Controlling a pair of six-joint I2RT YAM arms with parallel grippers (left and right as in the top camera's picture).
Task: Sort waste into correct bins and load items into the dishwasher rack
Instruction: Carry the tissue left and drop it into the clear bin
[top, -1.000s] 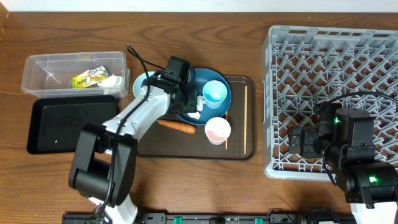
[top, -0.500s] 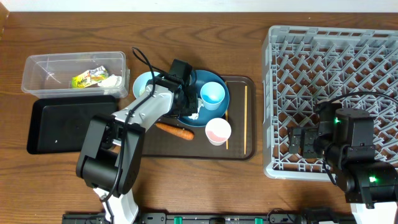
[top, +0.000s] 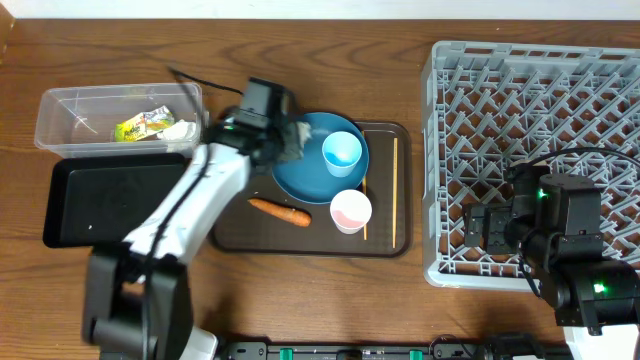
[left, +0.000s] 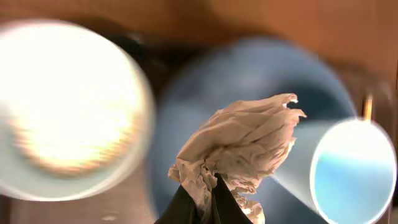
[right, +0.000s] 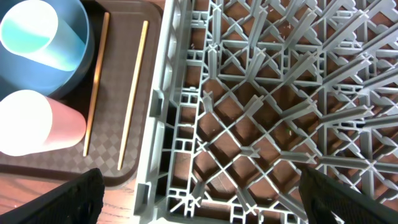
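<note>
My left gripper (top: 287, 141) is shut on a crumpled white tissue wad (left: 244, 140), held above the left rim of the round blue dish (top: 312, 172). A light-blue cup (top: 342, 152) stands on that dish. Below it stands a pink cup (top: 350, 210), with an orange carrot (top: 281, 209) to its left. Two chopsticks (top: 395, 188) lie along the right side of the brown tray. A pale bowl (left: 68, 112) shows blurred in the left wrist view. My right gripper (right: 217, 202) hangs open over the front left corner of the grey dishwasher rack (top: 540, 130).
The clear tub (top: 70, 112) at the far left holds a yellow wrapper (top: 140, 125) and a white tissue (top: 181, 128). A black tray (top: 100, 205) lies just in front of it. The brown serving tray (top: 320, 238) bears the dishes.
My left gripper has shut on the tissue wad and lifted it off the dish, moving up and to the left. The right arm has stayed still.
</note>
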